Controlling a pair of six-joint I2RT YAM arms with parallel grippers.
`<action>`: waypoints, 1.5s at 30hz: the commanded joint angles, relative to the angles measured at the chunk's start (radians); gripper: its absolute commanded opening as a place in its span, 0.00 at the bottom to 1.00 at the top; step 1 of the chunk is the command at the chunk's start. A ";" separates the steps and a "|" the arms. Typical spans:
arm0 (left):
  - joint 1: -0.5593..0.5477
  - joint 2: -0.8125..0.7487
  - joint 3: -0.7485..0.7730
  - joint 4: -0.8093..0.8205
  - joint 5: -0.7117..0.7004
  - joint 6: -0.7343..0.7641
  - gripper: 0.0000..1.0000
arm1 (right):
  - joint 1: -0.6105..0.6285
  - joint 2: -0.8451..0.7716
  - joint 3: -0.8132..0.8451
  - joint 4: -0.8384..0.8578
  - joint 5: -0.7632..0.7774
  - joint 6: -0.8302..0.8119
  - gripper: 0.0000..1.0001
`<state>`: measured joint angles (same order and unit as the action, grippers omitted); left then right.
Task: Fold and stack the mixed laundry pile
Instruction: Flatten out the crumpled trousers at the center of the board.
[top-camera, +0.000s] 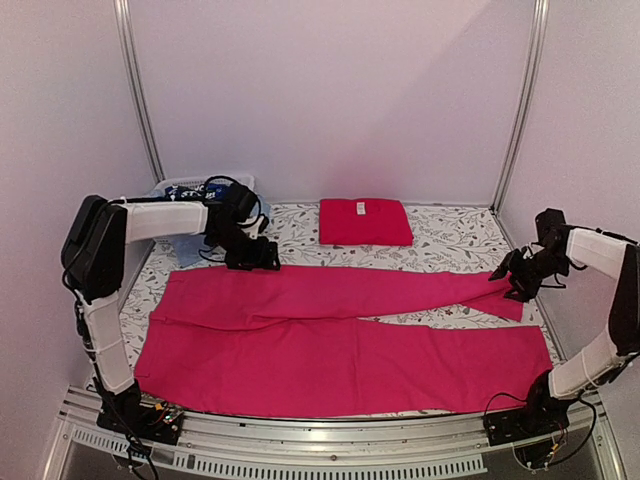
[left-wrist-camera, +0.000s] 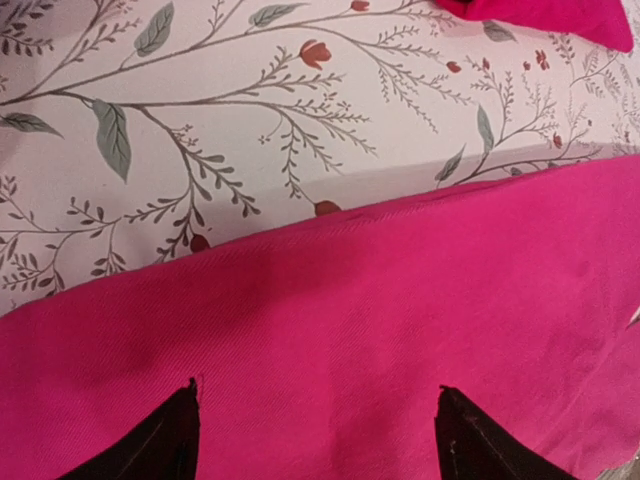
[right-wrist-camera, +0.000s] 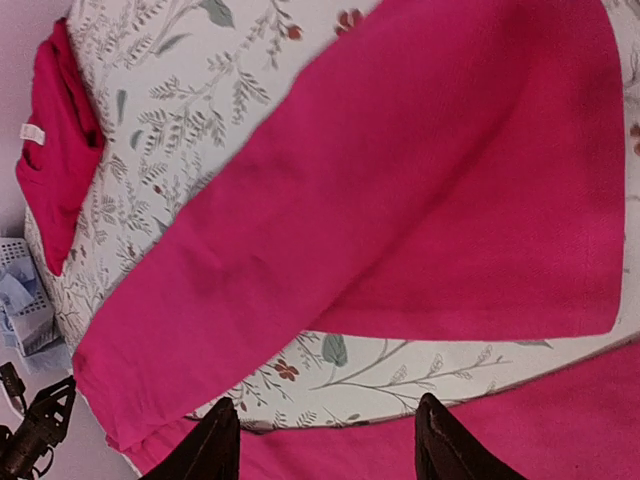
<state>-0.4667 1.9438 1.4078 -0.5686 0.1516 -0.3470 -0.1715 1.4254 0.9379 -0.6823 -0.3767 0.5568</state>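
Table (top-camera: 450, 235) covered in a floral cloth, enclosed by plain pale walls (top-camera: 330, 90). Pink trousers (top-camera: 340, 345) are spread flat across the near half, and a folded red garment (top-camera: 365, 222) is laid at back centre. Left gripper (top-camera: 258, 256) and right gripper (top-camera: 510, 282) are held released and empty at the trousers' far edge.

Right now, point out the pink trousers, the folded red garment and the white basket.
pink trousers (top-camera: 340, 360): top external view, middle of the near leg.
folded red garment (top-camera: 365, 222): top external view, centre of its top face.
white basket (top-camera: 182, 184): top external view, slatted rim at the far left.
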 joint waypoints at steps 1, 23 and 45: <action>-0.036 0.061 0.080 -0.018 -0.002 0.010 0.78 | 0.003 -0.022 -0.114 0.060 0.026 0.082 0.57; 0.118 0.151 -0.020 -0.057 -0.228 -0.074 0.67 | -0.124 0.221 -0.178 0.126 0.198 0.149 0.49; 0.114 -0.046 -0.008 0.033 -0.101 0.080 0.80 | -0.083 0.059 0.013 0.164 -0.074 -0.097 0.48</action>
<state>-0.3122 1.9713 1.3659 -0.5407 -0.0071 -0.3145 -0.3389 1.5673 0.9119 -0.5999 -0.3290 0.5549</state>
